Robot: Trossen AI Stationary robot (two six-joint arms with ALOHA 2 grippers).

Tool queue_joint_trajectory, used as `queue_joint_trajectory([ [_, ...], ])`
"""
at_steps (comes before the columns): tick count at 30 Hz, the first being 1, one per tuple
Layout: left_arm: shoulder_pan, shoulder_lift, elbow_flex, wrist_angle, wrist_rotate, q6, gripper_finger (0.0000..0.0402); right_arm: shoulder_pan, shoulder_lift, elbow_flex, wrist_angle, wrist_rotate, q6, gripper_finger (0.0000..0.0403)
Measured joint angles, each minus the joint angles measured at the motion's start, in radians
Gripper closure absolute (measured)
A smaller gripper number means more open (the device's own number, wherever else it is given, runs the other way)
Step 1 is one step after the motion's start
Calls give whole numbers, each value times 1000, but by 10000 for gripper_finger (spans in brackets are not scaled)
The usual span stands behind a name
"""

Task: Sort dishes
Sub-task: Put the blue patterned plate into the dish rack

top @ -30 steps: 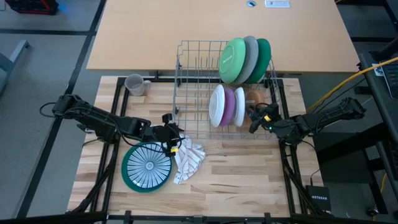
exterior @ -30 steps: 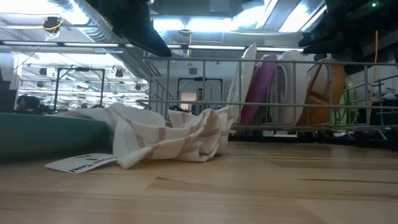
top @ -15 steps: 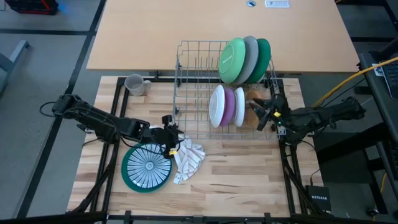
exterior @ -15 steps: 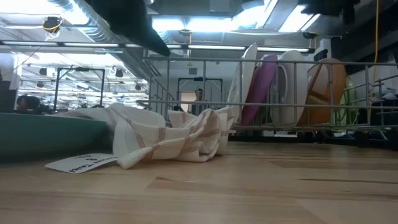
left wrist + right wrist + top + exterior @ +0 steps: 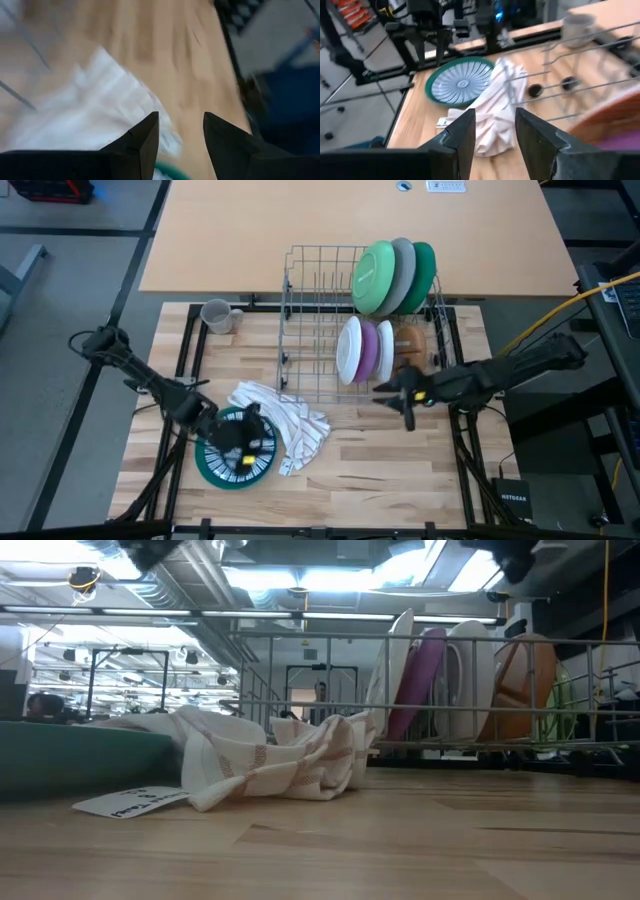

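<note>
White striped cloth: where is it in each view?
High: white striped cloth beside the teal plate, in front of the wire rack.
Low: centre-left, rack behind.
Left wrist: blurred white patch.
Right wrist: centre, next to the plate.
Shared landmark: teal plate.

The light wooden tabletop [image 5: 380,450] carries a wire rack [image 5: 320,330] at its far middle. A grey mug [image 5: 217,315] stands at the far left corner, well apart from the rack. Near left lies a teal plate [image 5: 215,465], flat on the wood, with a white cloth [image 5: 295,425] crumpled just to its right, overlapping its rim.
</note>
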Motion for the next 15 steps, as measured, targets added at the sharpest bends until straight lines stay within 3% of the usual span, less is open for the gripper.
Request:
queue_joint_trajectory([
  [10,-210,1,0,-315,136,-472,259,0,321,0,292,-112,-115,262],
  [15,-279,30,-1,-423,241,-511,259,0,432,0,410,-157,-182,262],
])
